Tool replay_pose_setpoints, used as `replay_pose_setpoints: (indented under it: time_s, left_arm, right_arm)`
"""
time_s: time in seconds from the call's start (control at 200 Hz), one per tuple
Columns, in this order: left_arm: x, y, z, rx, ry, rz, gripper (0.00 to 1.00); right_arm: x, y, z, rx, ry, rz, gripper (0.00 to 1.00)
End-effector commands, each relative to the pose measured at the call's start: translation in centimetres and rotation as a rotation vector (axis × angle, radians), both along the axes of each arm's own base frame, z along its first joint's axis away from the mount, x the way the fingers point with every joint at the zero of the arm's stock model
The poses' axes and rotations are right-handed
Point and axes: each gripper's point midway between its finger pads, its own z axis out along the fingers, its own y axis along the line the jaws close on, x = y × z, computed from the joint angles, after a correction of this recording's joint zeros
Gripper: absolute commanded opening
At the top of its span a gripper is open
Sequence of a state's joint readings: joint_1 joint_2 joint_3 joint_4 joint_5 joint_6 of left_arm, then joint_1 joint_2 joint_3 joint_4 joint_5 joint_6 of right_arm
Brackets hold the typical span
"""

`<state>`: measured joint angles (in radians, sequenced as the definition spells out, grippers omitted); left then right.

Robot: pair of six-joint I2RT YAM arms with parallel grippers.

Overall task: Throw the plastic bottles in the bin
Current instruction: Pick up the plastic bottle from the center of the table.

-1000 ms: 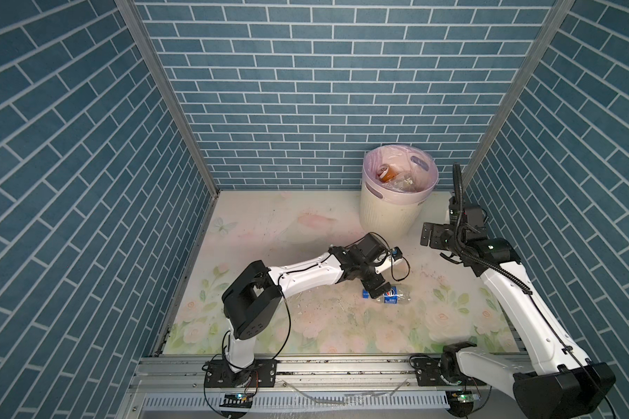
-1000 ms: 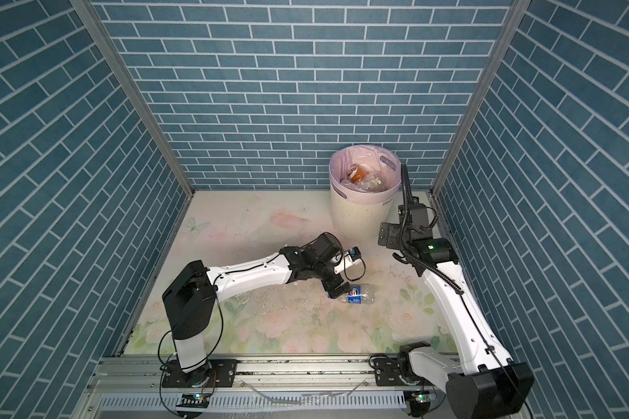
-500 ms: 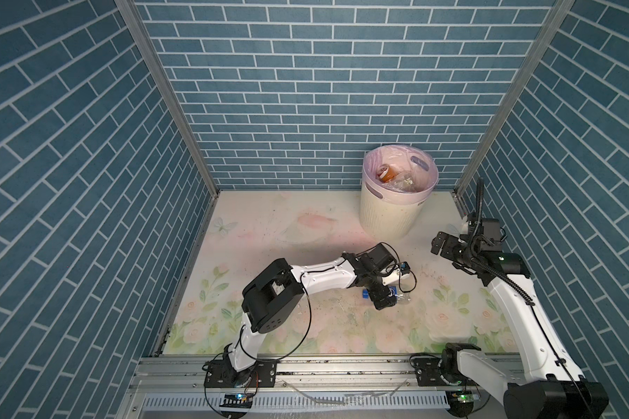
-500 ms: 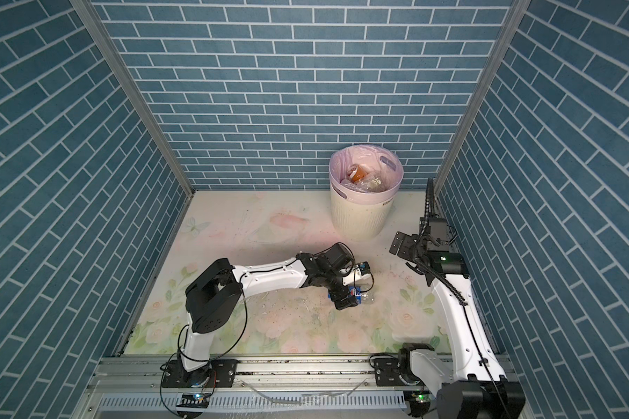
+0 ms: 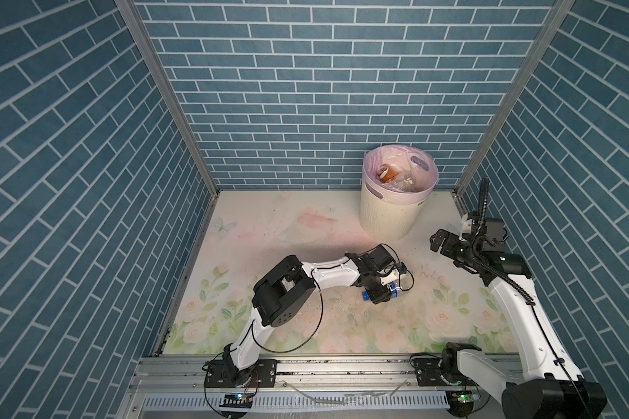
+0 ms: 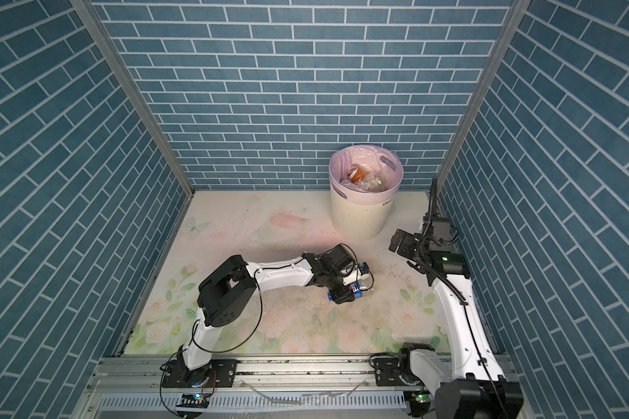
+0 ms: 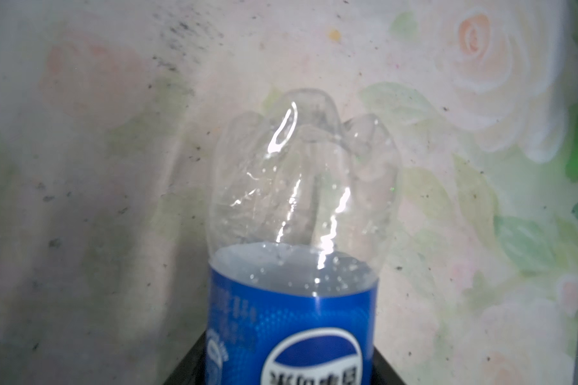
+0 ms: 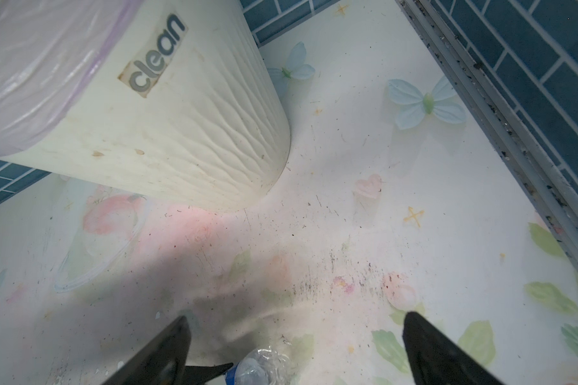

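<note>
On the tabletop (image 5: 305,225), the left gripper (image 5: 378,294) is straddling a slick bottle (image 7: 297,200), clamped or not I cannot tell, risking it squirting free; the right gripper (image 8: 296,318) is hanging agape.

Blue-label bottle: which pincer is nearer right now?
Left. The left pincer is closed around the blue-label bottle. The right pincer hangs open, apart from the bottle, off to the side near the bin.
</note>
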<state>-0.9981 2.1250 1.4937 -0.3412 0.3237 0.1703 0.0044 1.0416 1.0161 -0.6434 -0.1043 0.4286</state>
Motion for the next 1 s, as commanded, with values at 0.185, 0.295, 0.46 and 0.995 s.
replay_pose_setpoints:
  time_s: [0.185,0.295,0.46,0.995]
  left_arm:
    - [2.5,5.4,-0.5,0.008,0.031,0.18,0.47]
    - [4.9,9.1,0.1,-0.056,0.051,0.341,0.47]
    - [9.1,15.5,1.6,-0.198,0.08,0.624,0.47]
    - [13.7,20.8,10.9,-0.501,0.015,0.923,0.49]
  right_arm:
    - [0.0,0.4,-0.4,0.051,-0.012,-0.007,0.99]
    - [0.4,0.9,-0.6,0.072,-0.007,0.009,0.99]
    - [1.4,1.8,-1.4,0.12,0.003,0.022,0.99]
    - [6.3,17.3,0.2,0.192,-0.048,0.32,0.99]
